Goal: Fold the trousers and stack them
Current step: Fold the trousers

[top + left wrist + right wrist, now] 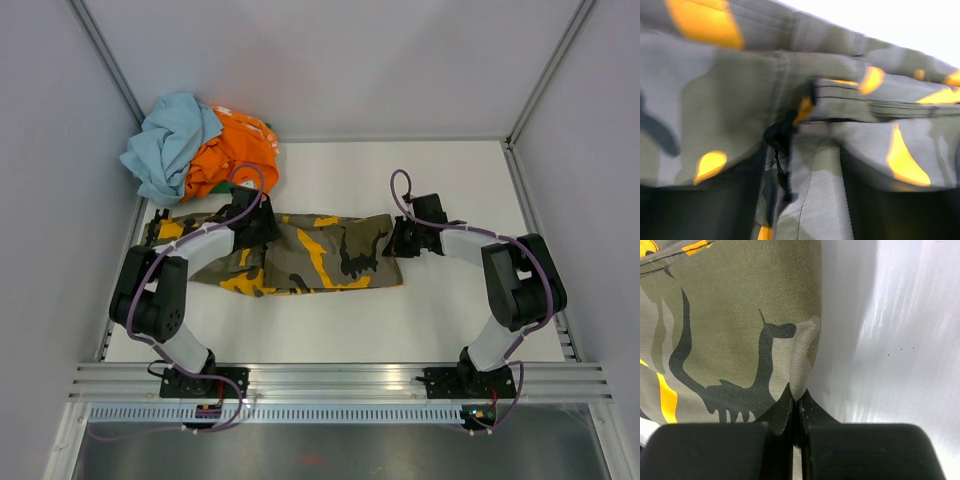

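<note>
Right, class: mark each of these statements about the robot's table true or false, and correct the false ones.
1. The trousers lie spread across the table. True.
2. The right gripper is open over bare table. False: it is shut on the trousers' edge.
3. A pile of blue and orange clothes sits at the far left corner. True.
4. The trousers are plain blue. False: they are camouflage with yellow patches.
</note>
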